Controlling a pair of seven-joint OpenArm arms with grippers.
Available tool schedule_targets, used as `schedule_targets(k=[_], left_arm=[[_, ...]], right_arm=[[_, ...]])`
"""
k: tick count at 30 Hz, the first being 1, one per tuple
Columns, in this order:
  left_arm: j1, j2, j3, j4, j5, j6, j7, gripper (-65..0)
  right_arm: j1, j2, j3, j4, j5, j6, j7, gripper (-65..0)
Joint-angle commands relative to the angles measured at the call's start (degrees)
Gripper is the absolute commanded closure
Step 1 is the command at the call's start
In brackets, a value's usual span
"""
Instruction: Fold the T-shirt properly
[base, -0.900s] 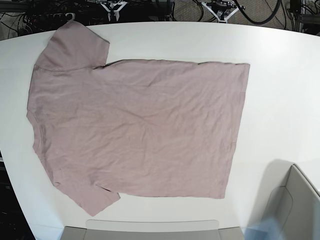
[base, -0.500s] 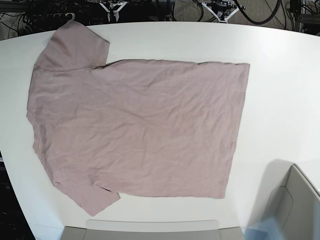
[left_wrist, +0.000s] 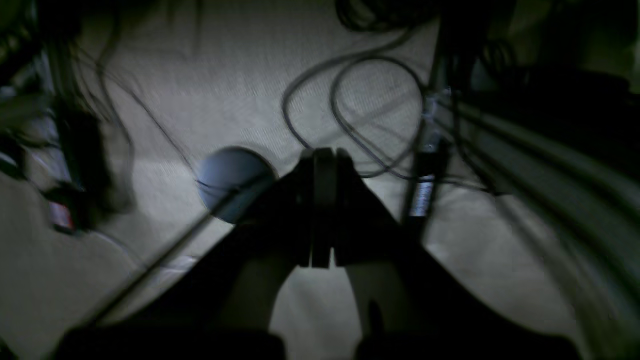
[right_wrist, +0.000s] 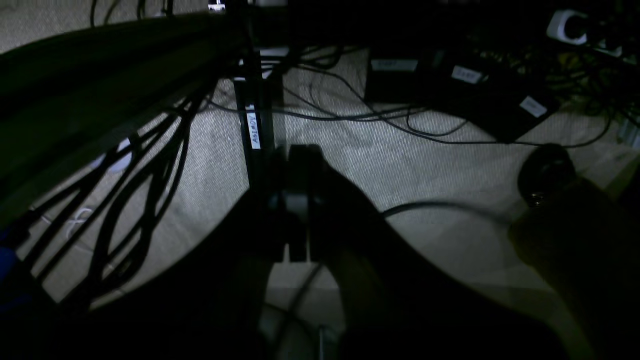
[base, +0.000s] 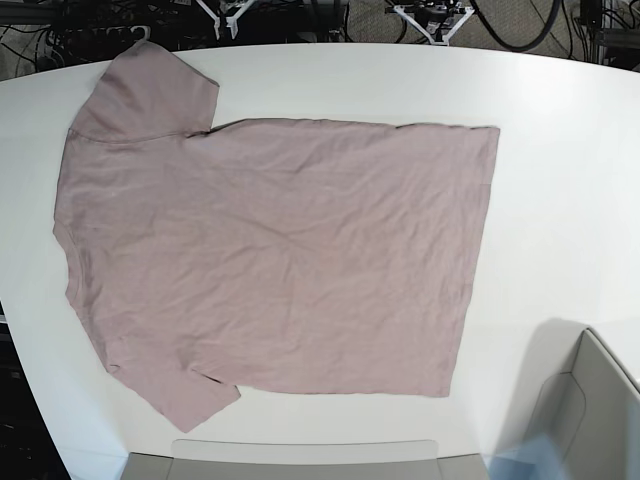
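A mauve T-shirt (base: 270, 255) lies spread flat and wrinkled on the white table (base: 560, 180), collar end toward the table's left edge and hem toward the right in the base view. One short sleeve (base: 150, 92) reaches to the far left corner; the other sleeve (base: 185, 392) lies by the near edge. The hem stops well short of the right edge, leaving bare tabletop there. A grey bin (base: 590, 410) sits at the near right corner.

Neither arm appears above the table. The left gripper (left_wrist: 320, 155), seen from its wrist camera, hangs over dim carpeted floor (left_wrist: 225, 85) crossed by looping cables (left_wrist: 350, 95), its jaws pressed together on nothing, with a blue-grey round object (left_wrist: 227, 180) just beside it. The right gripper (right_wrist: 297, 150) likewise points at floor and cables (right_wrist: 350, 117) beneath the table, jaws together and empty. The shirt shows in neither wrist view, so both grippers are well apart from it.
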Motion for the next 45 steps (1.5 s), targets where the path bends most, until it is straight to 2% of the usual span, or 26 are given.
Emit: schedule_targets(k=[1,13,15,20,24,27,31,38,41,45], left_arm=[[2.1,-0.2,0.2,2.6,-1.2,0.2,0.2,-0.1],[19.8,-4.4,-0.1,29.4,-6.1,0.2,1.5,-0.1],[23.1,-5.6,-0.1,34.6,-6.2,0.2,1.5,-0.1],[29.6,-5.9,-0.4,43.9,-6.2,0.2,1.5,-0.1],[33.4,-5.9,-4.3,49.8,-6.2,0.2,1.8,-0.1],[34.3,-6.0,-8.2,55.0,-6.2,0.2,5.8,-0.1],[34.1,-6.0,-13.4,63.0,-6.2,0.2,11.8,-0.1],[32.2,-5.9,-19.7,72.9,-6.2,0.2,14.1,-0.1],[28.9,-5.9,-21.1,76.2,-6.1,0.2,15.2,-0.1],[23.6,-5.7,-21.2,81.9,-6.1,0.2,22.8,-0.1]], right_arm=[[-2.5,0.1,0.0,1.7,-0.2,0.1,-0.1,-0.1],[-24.7,4.0,-0.1,32.1,0.1,0.1,-0.1,-0.1],[-28.6,5.5,-0.1,38.5,0.1,0.1,-0.1,-0.1],[-37.9,8.5,0.2,52.2,0.2,0.1,-0.1,-0.1],[-44.7,10.5,0.6,62.4,0.2,-0.1,-0.1,-0.1],[-48.4,11.8,0.6,69.3,0.2,-0.2,-0.1,-0.1],[-51.0,11.7,3.1,79.3,0.2,-0.3,-0.1,-0.1],[-50.7,11.4,8.4,97.4,-0.1,-0.3,-0.1,-0.1],[-47.2,11.3,8.8,98.5,-0.1,-0.3,-0.1,-0.1],[-42.3,9.8,8.2,98.4,-0.2,-0.3,-0.1,-0.1]])
